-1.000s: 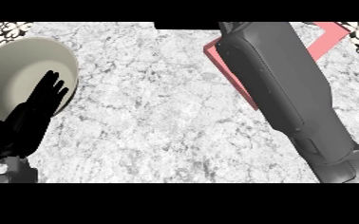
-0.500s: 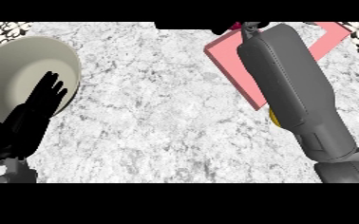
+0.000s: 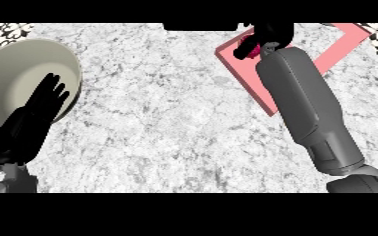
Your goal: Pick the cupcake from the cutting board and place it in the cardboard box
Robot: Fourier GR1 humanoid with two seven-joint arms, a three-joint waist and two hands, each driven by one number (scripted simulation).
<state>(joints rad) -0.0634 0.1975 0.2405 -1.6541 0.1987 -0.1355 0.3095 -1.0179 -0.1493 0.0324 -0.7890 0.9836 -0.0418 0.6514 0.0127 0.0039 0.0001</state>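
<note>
Curling its black fingers around the small pink-red cupcake (image 3: 251, 50) on the flat pink cutting board (image 3: 247, 75), the right hand (image 3: 269, 34) has it directly beneath its palm, far nearer than the spread, resting left hand (image 3: 33, 117).
</note>
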